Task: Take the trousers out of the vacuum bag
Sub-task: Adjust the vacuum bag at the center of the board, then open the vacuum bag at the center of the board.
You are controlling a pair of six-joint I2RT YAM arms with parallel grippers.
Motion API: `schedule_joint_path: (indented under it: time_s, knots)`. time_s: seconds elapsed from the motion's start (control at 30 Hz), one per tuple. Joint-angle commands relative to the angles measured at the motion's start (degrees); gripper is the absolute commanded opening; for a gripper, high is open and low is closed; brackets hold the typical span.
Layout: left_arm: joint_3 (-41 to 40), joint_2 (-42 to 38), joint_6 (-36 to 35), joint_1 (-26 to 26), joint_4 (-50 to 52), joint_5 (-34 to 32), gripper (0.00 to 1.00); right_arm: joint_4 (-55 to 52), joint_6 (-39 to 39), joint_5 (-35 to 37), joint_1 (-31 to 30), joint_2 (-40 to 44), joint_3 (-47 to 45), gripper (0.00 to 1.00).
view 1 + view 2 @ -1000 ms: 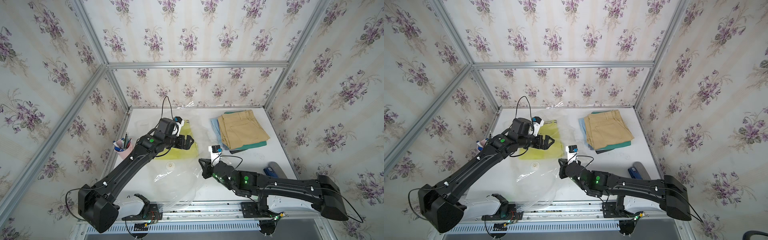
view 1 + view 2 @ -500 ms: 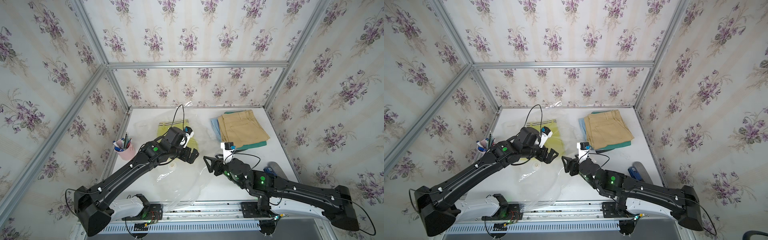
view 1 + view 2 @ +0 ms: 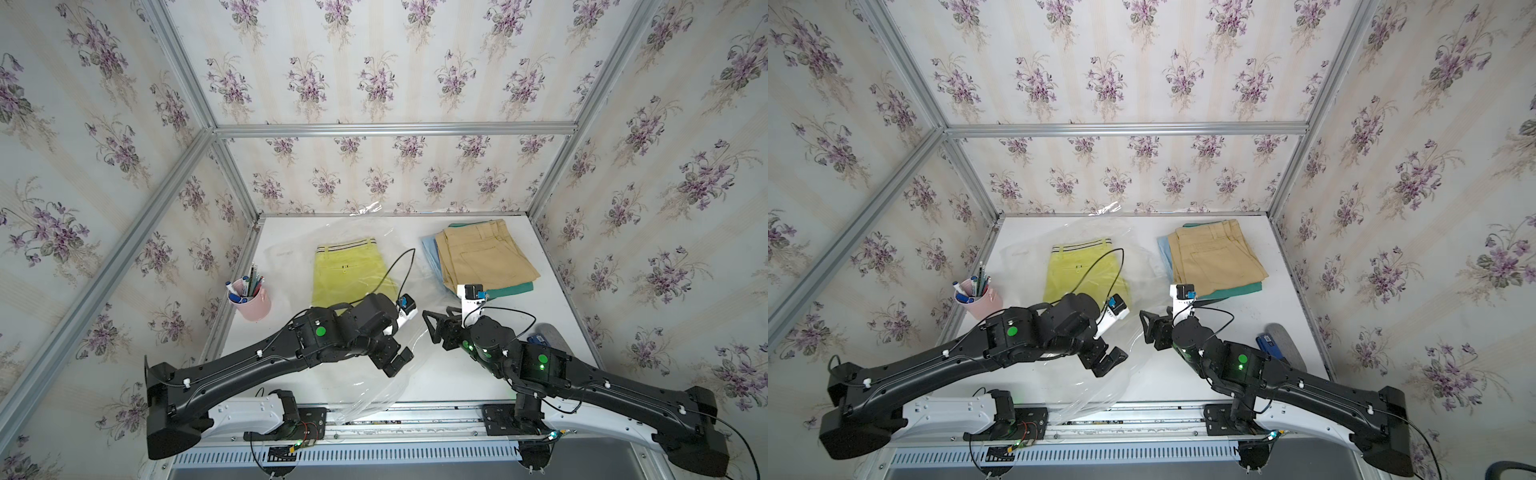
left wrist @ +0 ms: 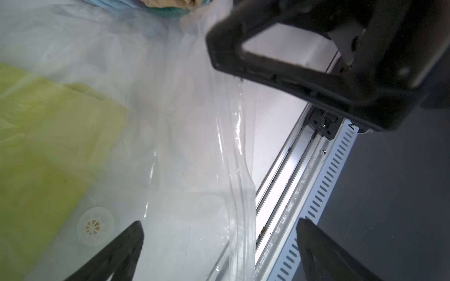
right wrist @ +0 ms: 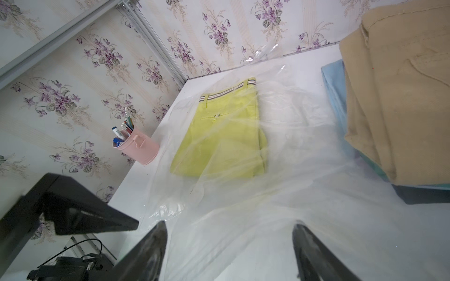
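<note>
Mostly done, I reckon: the khaki trousers top a pile that's already out on the worktop, but the yellow trousers are still lying inside the vacuum bag. The left tool and right tool both gape over its near end, gripping nothing.

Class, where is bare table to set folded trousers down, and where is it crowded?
Free: table between trouser stack, right edge and blue object; strip between pen cup and front rail, beneath left arm. Crowded: middle, under vacuum bag with yellow trousers.
</note>
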State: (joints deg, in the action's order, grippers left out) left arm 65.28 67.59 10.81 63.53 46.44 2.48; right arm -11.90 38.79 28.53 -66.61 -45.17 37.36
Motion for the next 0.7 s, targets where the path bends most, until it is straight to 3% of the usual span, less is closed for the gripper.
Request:
schedule_joint_path:
  time_s: [0.0, 0.27, 0.4, 0.67]
  knots:
    - [-1.02, 0.98, 5.27, 2.1, -1.12, -7.97, 1.0, 0.13, -0.92, -0.19, 0.9, -0.1, -0.17, 0.8]
    - [-1.53, 5.03, 11.49, 3.2, -7.24, -13.06, 1.0, 0.89, -0.38, -1.03, 1.92, 1.57, -1.69, 0.8]
    - [-2.25, 6.58, 12.86, 3.71, -12.61, -10.96, 1.0, 0.67, -0.12, -1.62, 2.84, 1.27, -1.64, 0.79]
    - [-1.04, 12.19, 17.03, 4.65, -13.18, -16.45, 1.0, 2.43, 0.33, -1.93, 3.14, 2.1, -2.74, 0.79]
